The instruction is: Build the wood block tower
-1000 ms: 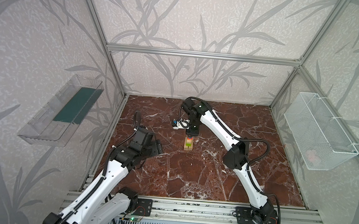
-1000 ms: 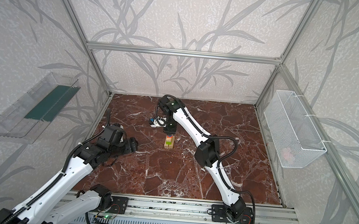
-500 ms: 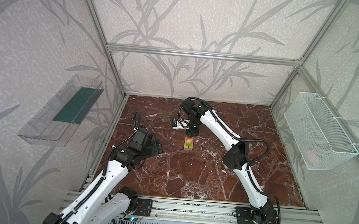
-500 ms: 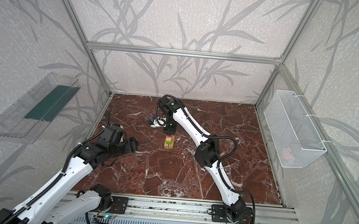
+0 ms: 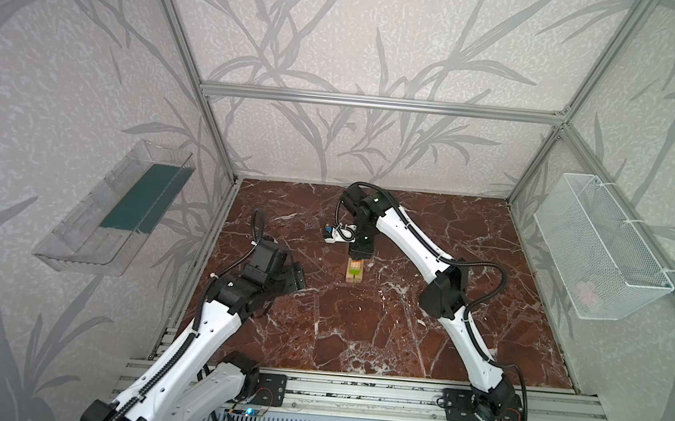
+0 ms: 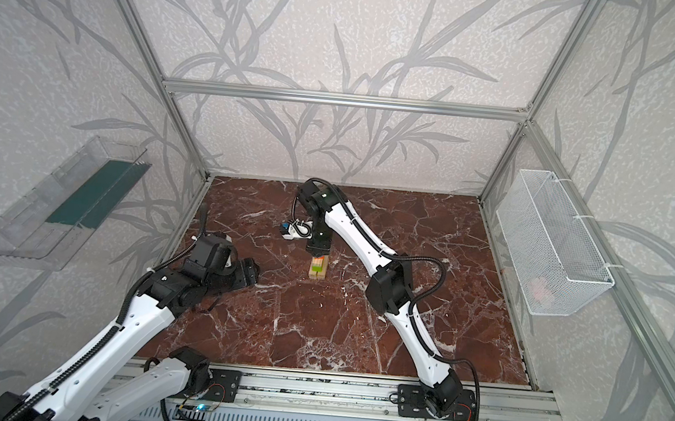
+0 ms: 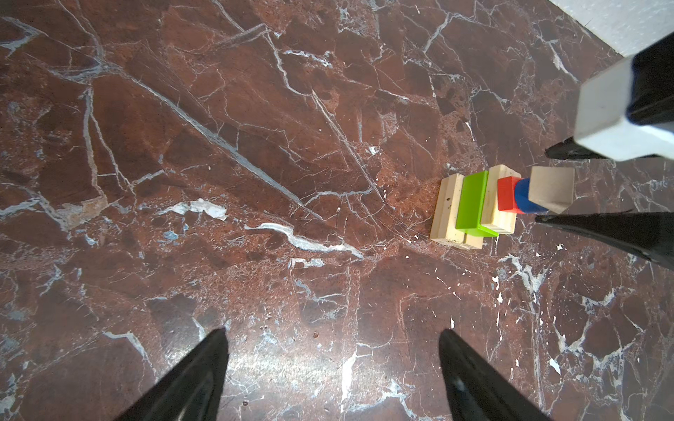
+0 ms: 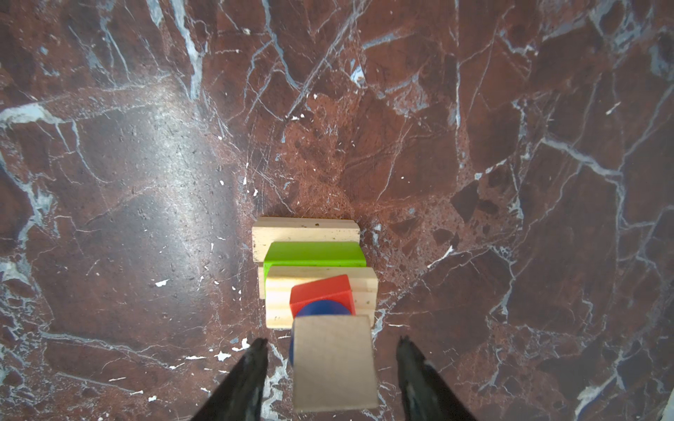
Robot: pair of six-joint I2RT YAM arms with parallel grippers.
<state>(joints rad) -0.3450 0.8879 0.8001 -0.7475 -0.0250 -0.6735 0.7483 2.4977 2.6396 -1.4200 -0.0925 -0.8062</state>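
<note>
Wood block tower [image 5: 355, 269]: standing upright as a narrow column on the marble floor [image 5: 359, 326], seen in both top views.
Base planks [image 7: 450, 207]: lying flat at the foot of the tower, touching the floor.
Lime-green brick [image 8: 313, 253]: resting on the base planks, second layer of the tower.
Upper plank [image 8: 364, 291]: lying across the green brick, in line with it.
Red cube [image 8: 321, 289]: sitting on the upper plank, turned slightly askew to it.
Blue disc [image 7: 523, 197]: sitting on the red cube, mostly hidden from above.
Natural-wood top piece [image 8: 333, 361]: crowning the tower, sitting on the blue disc.
Right gripper [image 8: 332, 342]: hovering directly over the tower, pointing down. Its jaws are standing apart on either side of the top piece, with a visible gap on each side and nothing gripped.
Left gripper [image 7: 332, 331]: hanging low to the left of the tower, well apart from it. Its jaws are spread wide over bare marble and holding nothing.
Wire basket [image 5: 599, 251]: hanging on the wall far right of the tower.
Clear tray [image 5: 119, 209]: hanging on the wall far left of the tower.
</note>
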